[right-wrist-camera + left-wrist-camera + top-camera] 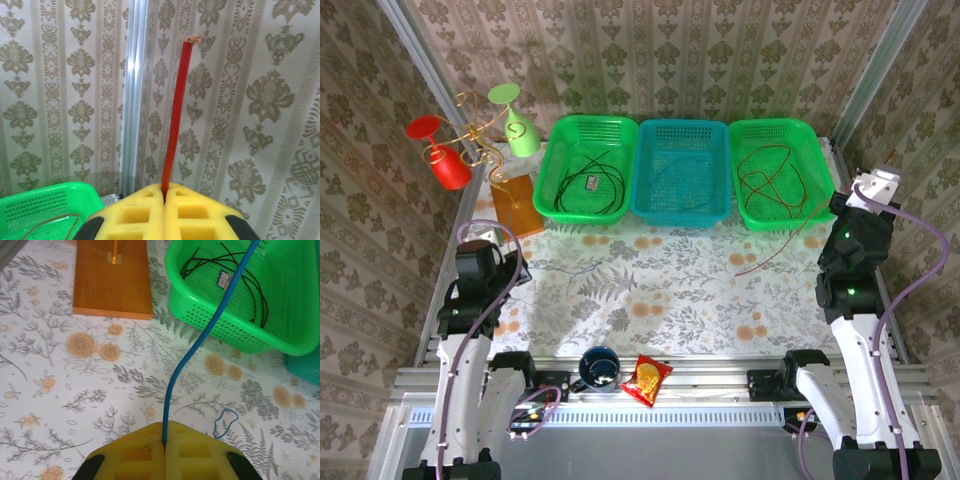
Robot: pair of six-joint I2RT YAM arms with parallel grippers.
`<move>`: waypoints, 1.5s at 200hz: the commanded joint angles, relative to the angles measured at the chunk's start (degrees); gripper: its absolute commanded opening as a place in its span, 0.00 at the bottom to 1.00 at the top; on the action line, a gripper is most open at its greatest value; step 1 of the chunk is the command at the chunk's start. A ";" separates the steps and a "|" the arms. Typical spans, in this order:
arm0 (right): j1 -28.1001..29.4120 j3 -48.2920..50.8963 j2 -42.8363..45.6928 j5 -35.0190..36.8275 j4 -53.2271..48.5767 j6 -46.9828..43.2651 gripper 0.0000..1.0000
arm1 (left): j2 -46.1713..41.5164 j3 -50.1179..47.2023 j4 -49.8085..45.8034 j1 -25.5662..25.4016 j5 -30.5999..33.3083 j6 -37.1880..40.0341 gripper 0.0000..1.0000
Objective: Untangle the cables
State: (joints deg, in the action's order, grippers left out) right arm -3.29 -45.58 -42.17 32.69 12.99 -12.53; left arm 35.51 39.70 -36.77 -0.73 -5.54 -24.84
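Along the far edge of the counter [650, 290] three baskets stand in a row, touching: a left green basket [548, 172], a teal basket [682, 123] and a right green basket [772, 123].

Left claw [164, 442]: closed, gripping a blue cable [200, 340]. The cable rises from between the yellow pads, bends to the right and passes over the near rim of the left green basket out of the top of the frame. A small loop of thin blue wire [224, 422] lies flat on the counter just beside the claw.

Right claw [164, 192]: closed, gripping a red cable [177, 115]. A short stretch stands nearly upright from the pads and ends in a frayed tip against the patterned wall.

Black cable [588, 185]: coiled inside the left green basket, with a small label on it.

Loose red loops [770, 185] lie inside the right green basket. One red strand [770, 258] runs over its front rim onto the counter. Whether it joins the gripped red piece cannot be told.

Contents of the teal basket: too faint to tell.

Other items: a wooden base [112, 280] on the counter left of the baskets, a dark mug [600, 367] and a snack packet [646, 379] at the near rail, well apart from the cables.
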 commanded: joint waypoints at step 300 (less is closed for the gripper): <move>0.41 -46.38 -37.24 -9.43 6.28 10.01 0.00 | 10.82 2.39 11.90 -33.52 15.56 -6.66 0.00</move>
State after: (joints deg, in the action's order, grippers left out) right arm -3.22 -93.73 -78.59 22.68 16.58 -1.69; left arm 47.13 40.77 -24.08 -33.74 8.93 -30.06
